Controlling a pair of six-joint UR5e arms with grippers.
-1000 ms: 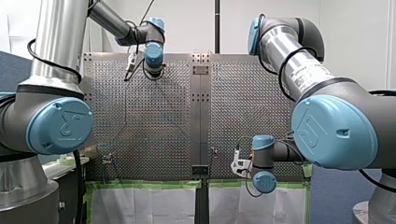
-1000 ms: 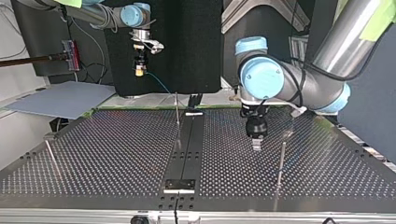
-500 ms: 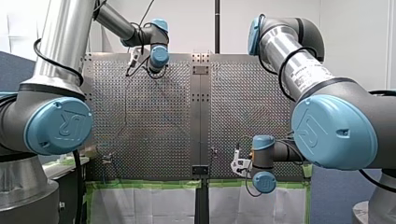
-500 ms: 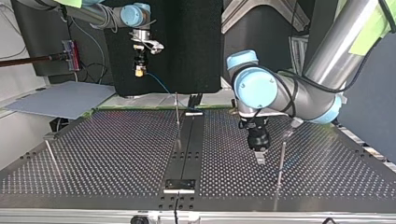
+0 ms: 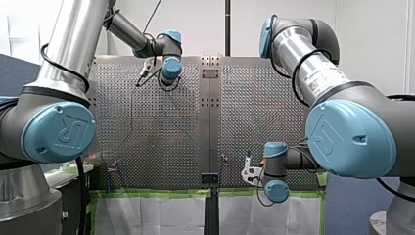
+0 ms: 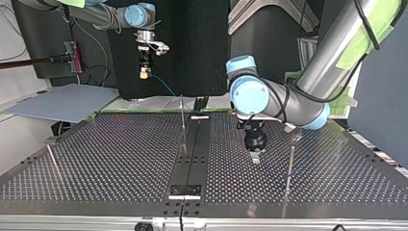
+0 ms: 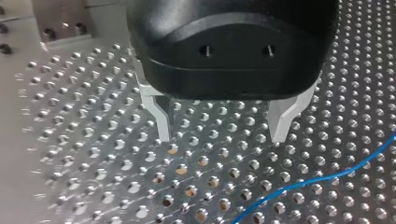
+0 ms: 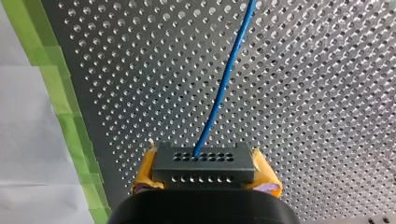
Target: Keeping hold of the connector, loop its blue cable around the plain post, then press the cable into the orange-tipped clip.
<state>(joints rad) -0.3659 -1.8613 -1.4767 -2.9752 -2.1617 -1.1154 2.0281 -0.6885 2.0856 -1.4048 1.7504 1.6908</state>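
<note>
Perforated table [image 6: 120, 154]: flat work plate with slim posts standing on it. Which post is plain and which carries the orange tip cannot be told.
My left arm [image 6: 284, 98]: reaches in low over the plate, in the top view's right half.
My right arm [image 6: 103, 14]: held high beyond the plate's far edge, in my judgement to keep the cable lifted clear for routing.
Left gripper [image 7: 222, 135]: metal fingers spread wide with nothing between them. It is poised close above the plate near a post [image 6: 290, 166], probably ready to guide or press the cable.
Right gripper [image 6: 144, 73]: yellow pads clamped on the connector's two ends.
Connector [image 8: 204, 163]: black block, long axis across the jaws, pad to pad. Its holed face points away from the gripper, down toward the plate.
Blue cable [image 8: 224, 79]: leaves the holed face and runs straight off over the plate. A stretch lies just ahead of the left gripper's fingers, untouched. Looping not yet begun, by appearance.
</note>
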